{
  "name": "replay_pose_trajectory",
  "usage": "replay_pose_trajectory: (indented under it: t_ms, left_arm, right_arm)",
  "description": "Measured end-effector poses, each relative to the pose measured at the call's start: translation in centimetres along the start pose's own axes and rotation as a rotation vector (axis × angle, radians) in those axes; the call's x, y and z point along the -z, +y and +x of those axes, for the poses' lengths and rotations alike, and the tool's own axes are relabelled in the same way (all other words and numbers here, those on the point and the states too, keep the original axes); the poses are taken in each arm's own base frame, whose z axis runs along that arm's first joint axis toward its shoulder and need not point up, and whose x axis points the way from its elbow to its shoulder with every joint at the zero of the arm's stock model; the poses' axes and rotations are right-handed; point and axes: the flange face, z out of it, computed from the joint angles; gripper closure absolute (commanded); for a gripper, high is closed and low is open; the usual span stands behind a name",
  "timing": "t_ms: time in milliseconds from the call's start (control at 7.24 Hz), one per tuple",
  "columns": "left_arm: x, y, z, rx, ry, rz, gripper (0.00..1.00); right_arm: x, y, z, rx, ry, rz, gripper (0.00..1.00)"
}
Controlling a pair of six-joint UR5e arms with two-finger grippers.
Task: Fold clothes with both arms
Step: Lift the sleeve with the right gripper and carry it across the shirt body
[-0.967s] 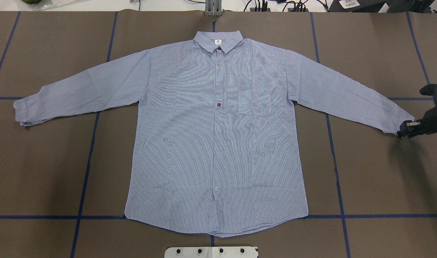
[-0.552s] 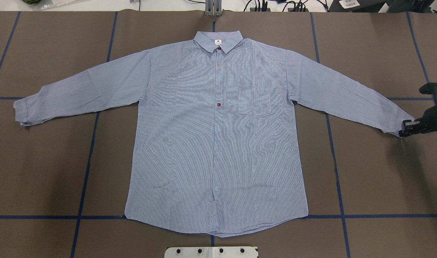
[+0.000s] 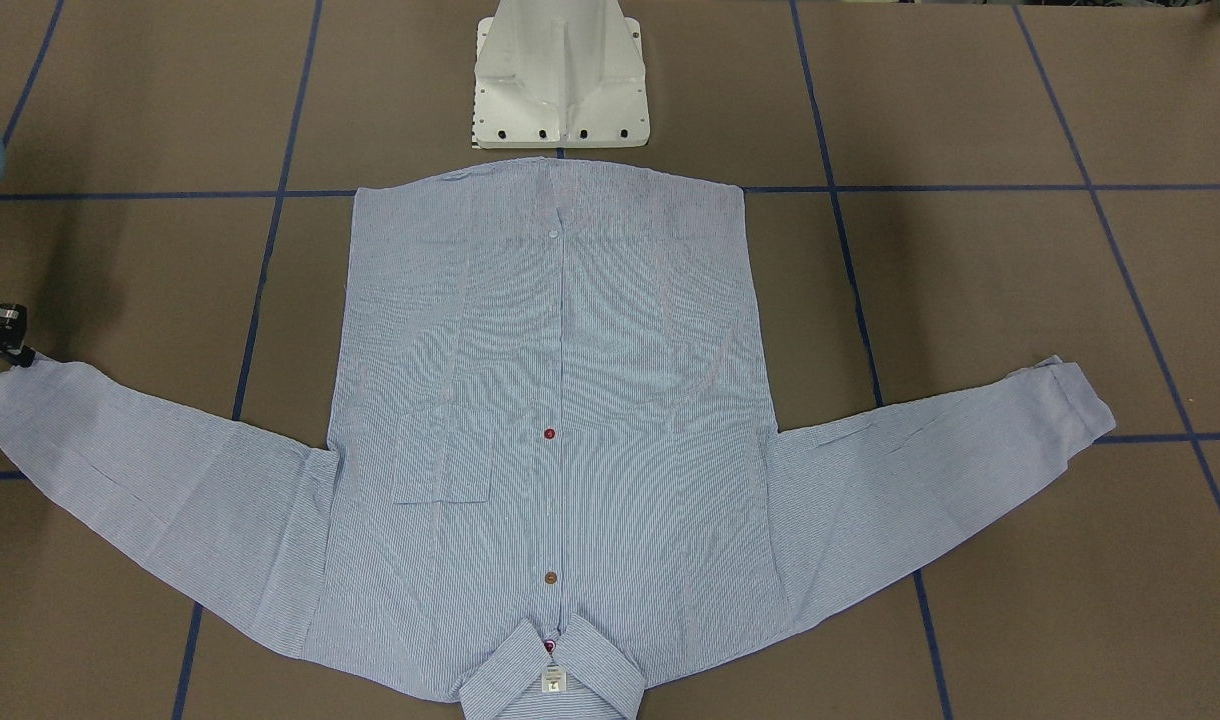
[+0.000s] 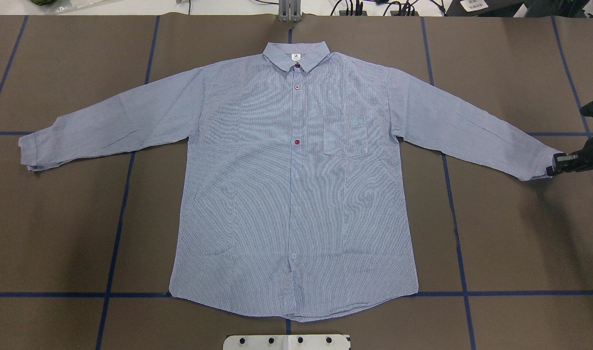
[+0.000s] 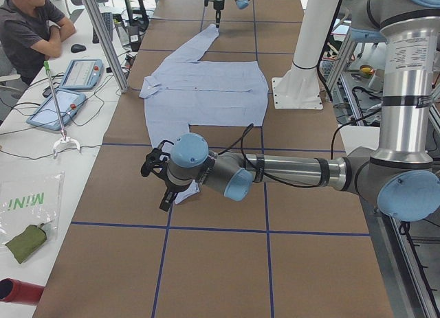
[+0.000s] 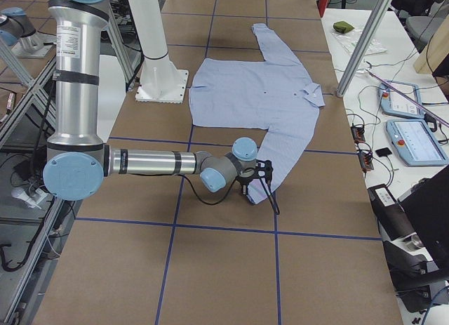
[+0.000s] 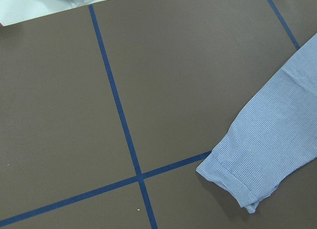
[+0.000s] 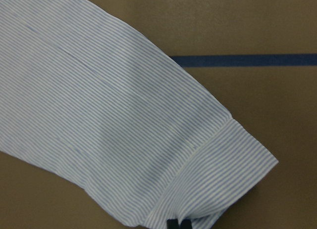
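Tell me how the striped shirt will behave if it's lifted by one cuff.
The shirt will probably hang limp: it lies flat as thin, faintly creased cloth. It is likely light, yet its wide body should drag over the table rather than rise at once.

table [image 4: 520, 233]: brown cover, blue tape grid [image 4: 58, 294] | bench [image 5: 27, 160]: white, alongside table, two tablets [image 5: 81, 74], cables, green pouch [image 5: 24, 241] | person [image 5: 27, 29]: seated at bench | post [image 5: 103, 36]: metal, slanted, at table edge | light: even, soft shadows
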Motion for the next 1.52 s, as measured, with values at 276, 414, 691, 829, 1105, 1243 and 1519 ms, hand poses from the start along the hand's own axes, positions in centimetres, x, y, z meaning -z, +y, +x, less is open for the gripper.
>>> replay_pose_trajectory:
  t_ms: [276,414,691,829,1105,1243,1519]
  left_arm:
    - [0.0,-0.1,0.0,-0.002,0.0,0.002,0.01]
    - [0.0,-0.1,0.0,-0.002,0.0,0.002,0.01]
    - [0.0,-0.1,0.0,-0.002,0.001,0.001,0.01]
    - [0.0,0.0,0.0,-0.001,0.001,0.0,0.01]
    - [-0.1,0.2,-0.1,0.003,0.0,-0.002,0.01]
    - [-0.2,0.2,-0.2,0.004,0.0,-0.003,0.01]
    - [-0.3,0.4,-0.3,0.006,0.0,-0.006,0.01]
  right_arm:
    - [4.9,-1.2,-5.8,0.072,-0.111,0.049,1.0]
    - [7.1,-2.2,-9.4,0.126,-0.174,0.07,1.0]
    - [10.6,-5.5,-17.3,0.194,-0.291,0.073,1.0]
    - [12.7,-8.3,-23.3,0.178,-0.335,0.044,1.0]
    - [15.1,-12.0,-35.3,0.137,-0.347,-0.034,1.0]
    - [14.3,-13.8,-40.0,0.123,-0.337,-0.061,1.0]
    - [11.1,-17.8,-49.7,0.114,-0.298,-0.084,1.0]
